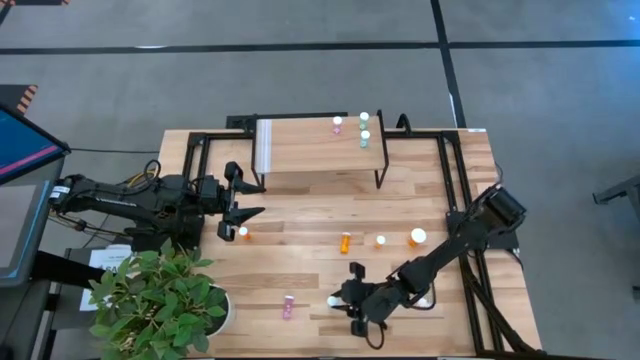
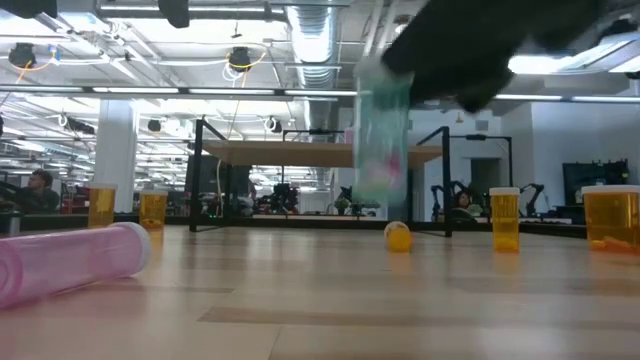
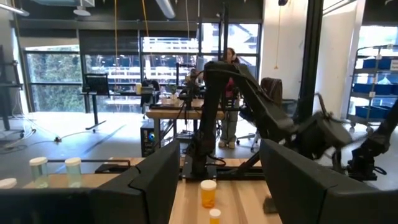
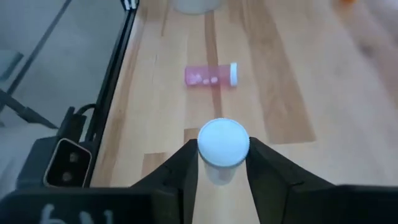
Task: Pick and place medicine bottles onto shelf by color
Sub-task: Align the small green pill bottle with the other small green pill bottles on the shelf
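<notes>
With three bottles (image 1: 362, 128) standing on the shelf (image 1: 310, 150), the right gripper (image 4: 222, 163) fingers are clamping a pale green bottle (image 4: 222, 146); several are waiting.

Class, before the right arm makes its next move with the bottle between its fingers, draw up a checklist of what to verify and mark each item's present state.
1. Right gripper fingers on both sides of the white-capped bottle: ok.
2. Grip fully closed and firm: cannot tell.
3. Bottle clear of the table: ok; the low view shows the pale green bottle raised above the tabletop.
4. Matching spot on the shelf: ok; two green bottles stand at its right end, with bare wood beside them.
5. Left gripper out of the way: ok; it sits near the left table edge, fingers open.
6. Pink bottle lying nearby: ok, apart from the gripper.
</notes>
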